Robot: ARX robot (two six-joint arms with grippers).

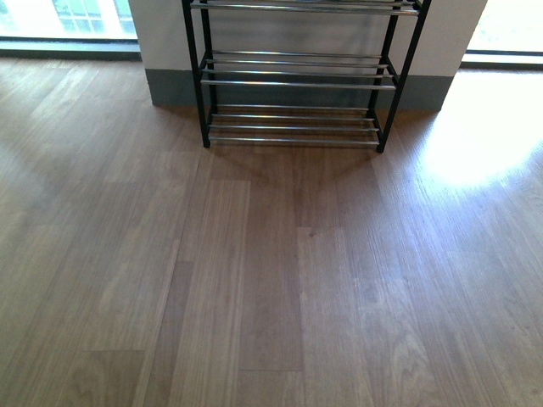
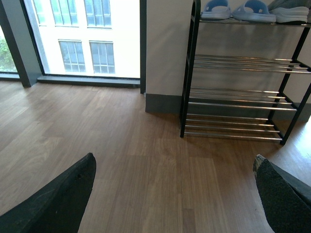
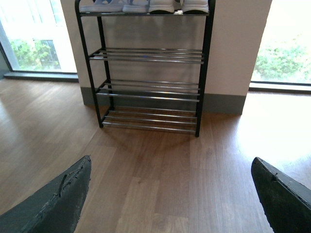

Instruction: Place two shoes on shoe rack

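Left gripper (image 2: pixel 172 194): fingers spread wide, nothing between them, only bare floor (image 2: pixel 146 184) below. Right gripper (image 3: pixel 170 194): same, fingers wide apart and empty, pointed toward the rack (image 3: pixel 146 87). Neither arm shows in my front view.

Rack stands against the wall (image 1: pixel 161 34), between two windows. Front view catches only its lower tiers; all of those bars are bare.

Top tier, from the left wrist view: two slides (image 2: pixel 236 9) side by side toward the window end, then a grey sneaker (image 2: pixel 290 12) just beside them at the frame edge. Right wrist view shows the same tier from lower down: pale slide soles (image 3: pixel 104 6) on one side, two white sneaker soles (image 3: pixel 179 5) on the other. The picture cuts the uppers off, so I read that as both sneakers up there, not a certainty. All appear to sit flat on the bars, touching or nearly so.

No shoe on the floor in any view.

Judgement: placing looks done. At least two shoes are on the rack, likely four, and both grippers are free and well apart from it. Nothing left to pick up that I can see. Remaining, if anything: confirm the top tier with a higher view, since the shoes' uppers are cropped in the right wrist view, then park the arms.
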